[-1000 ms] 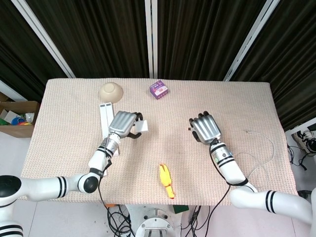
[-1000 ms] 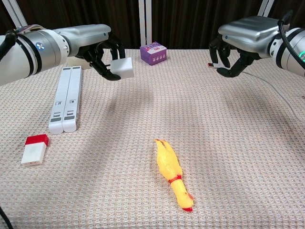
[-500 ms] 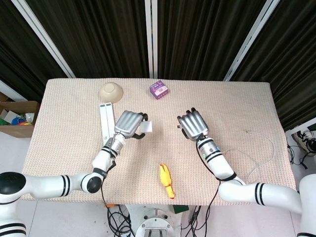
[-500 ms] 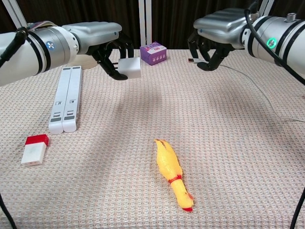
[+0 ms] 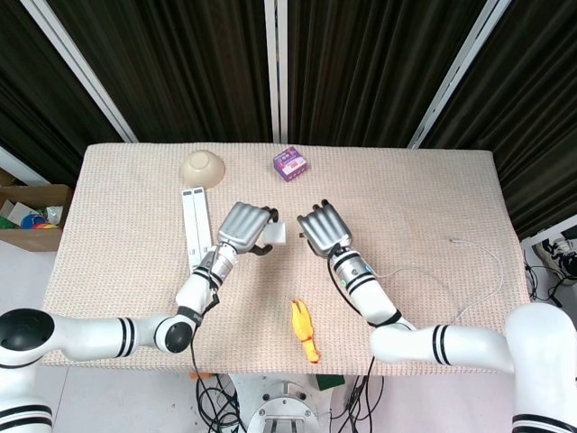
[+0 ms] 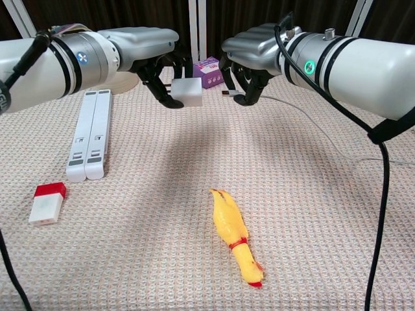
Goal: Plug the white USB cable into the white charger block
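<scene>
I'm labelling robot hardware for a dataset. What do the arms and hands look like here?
Both arms are glossy white tubes with black bands at the joints. The left hand and right hand have silver-grey metal backs and black fingers. The left forearm bears a small blue round mark, the right a glowing green ring. A black cable hangs off the right arm.

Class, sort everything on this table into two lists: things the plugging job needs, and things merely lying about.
Needed: white charger block in the left hand; white USB cable, plug end in the right hand.

Lying about: rubber chicken, purple box, bowl, white bars, red-and-white block.
</scene>
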